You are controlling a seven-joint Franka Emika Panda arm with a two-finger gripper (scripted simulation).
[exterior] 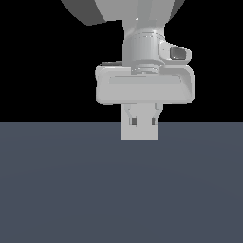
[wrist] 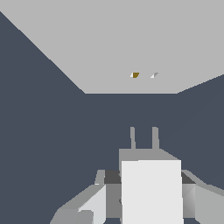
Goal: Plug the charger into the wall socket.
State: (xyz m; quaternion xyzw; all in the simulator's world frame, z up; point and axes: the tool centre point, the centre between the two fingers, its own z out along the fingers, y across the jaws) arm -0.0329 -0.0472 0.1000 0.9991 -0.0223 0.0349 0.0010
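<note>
Charger (wrist: 151, 192) held in gripper (wrist: 148, 194), jaws pinching block from both sides, two prongs (wrist: 143, 138) pointing ahead at wall socket (wrist: 131, 43), gap remaining between them. Socket holes (wrist: 135, 75) sit nearly in line with prongs (slight offset possible, hard to judge). You keep prongs level and square to plate, match each prong to its hole, advance straight, no twist. No containers seen; exterior view shows only gripper and socket plate over dark floor (exterior: 121, 190)

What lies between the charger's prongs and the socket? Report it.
Nothing: in the wrist view only bare dark floor separates the charger prongs from the socket. The exterior view does not show that stretch.
</note>
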